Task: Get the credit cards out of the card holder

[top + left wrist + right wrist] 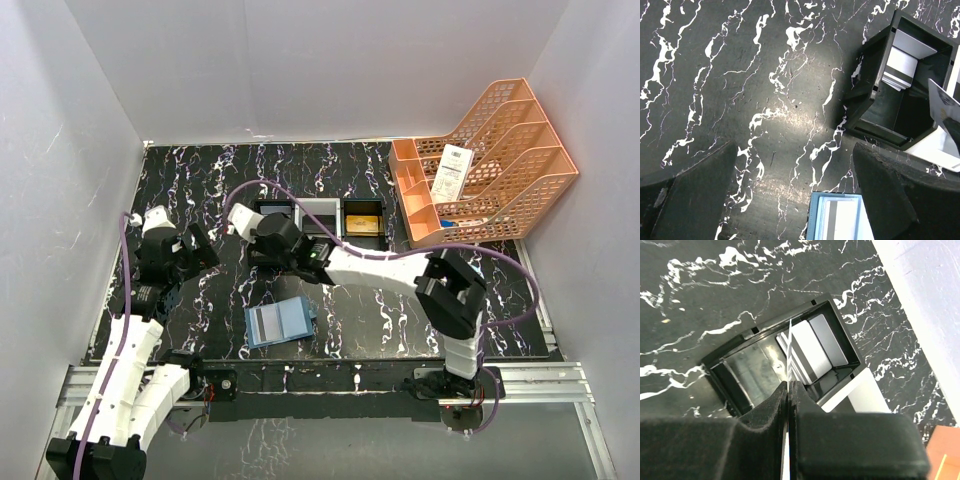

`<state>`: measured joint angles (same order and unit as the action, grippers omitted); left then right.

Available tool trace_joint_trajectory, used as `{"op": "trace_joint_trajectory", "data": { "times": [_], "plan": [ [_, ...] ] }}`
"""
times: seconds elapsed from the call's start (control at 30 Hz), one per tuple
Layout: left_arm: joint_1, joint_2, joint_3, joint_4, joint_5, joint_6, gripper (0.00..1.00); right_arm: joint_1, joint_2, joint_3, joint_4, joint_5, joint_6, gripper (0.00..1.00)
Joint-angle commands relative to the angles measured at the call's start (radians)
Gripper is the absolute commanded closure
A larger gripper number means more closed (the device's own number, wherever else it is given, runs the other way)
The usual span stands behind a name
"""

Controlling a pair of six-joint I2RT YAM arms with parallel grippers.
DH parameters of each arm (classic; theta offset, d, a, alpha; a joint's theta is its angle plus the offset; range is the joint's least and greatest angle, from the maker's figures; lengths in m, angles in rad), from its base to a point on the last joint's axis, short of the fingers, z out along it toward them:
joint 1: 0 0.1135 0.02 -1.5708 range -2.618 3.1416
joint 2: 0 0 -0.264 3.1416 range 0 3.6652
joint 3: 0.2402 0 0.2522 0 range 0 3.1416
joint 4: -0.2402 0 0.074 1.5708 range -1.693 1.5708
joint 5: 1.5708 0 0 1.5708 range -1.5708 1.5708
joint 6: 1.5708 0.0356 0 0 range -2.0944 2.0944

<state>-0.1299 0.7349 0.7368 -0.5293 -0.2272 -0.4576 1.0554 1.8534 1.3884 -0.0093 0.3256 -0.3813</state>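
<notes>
Progress: credit card (790,337) over tray (765,330), card holder (280,322) not empty

The right gripper (789,385) pinches the card edge-on at upper centre; a gold card (363,222) already lies in the tray. The left gripper (795,185) stands wide, empty. The open holder, lower centre, seems to keep one.

— Where is the card holder (279,322)?
— Flat on the bench (200,180), near the front edge, between the two arm bases. The tray (322,216) lies behind it, mid-bench.
— What is in the tray?
— A first card (364,224) lies in the right compartment. The right end effector (789,387) hangs over the left compartment with a second card (790,352) on edge between its fingers, above several cards lying in that compartment.
— And the left end effector (197,248)?
— Over the bench, left of the tray, behind and left of the card holder.
— Anything else?
— A rack (500,150) in the back right corner, right of the tray, with a paper slip (454,171) in it.
</notes>
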Motion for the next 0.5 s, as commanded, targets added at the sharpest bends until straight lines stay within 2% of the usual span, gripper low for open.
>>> {"op": "trace_joint_trajectory", "data": {
  "times": [0.0,0.23,0.47],
  "plan": [
    [0.004,-0.007,0.009,-0.019,-0.043,-0.012,0.01,-0.014,0.069,0.116,-0.021,0.052,-0.109,1.00],
    [0.004,-0.026,0.009,-0.026,-0.070,-0.019,0.01,-0.047,0.187,0.228,-0.030,0.054,-0.189,1.00],
    [0.004,-0.029,0.011,-0.029,-0.062,-0.018,0.01,-0.124,0.253,0.287,-0.014,-0.118,-0.240,1.00]
  ]
}}
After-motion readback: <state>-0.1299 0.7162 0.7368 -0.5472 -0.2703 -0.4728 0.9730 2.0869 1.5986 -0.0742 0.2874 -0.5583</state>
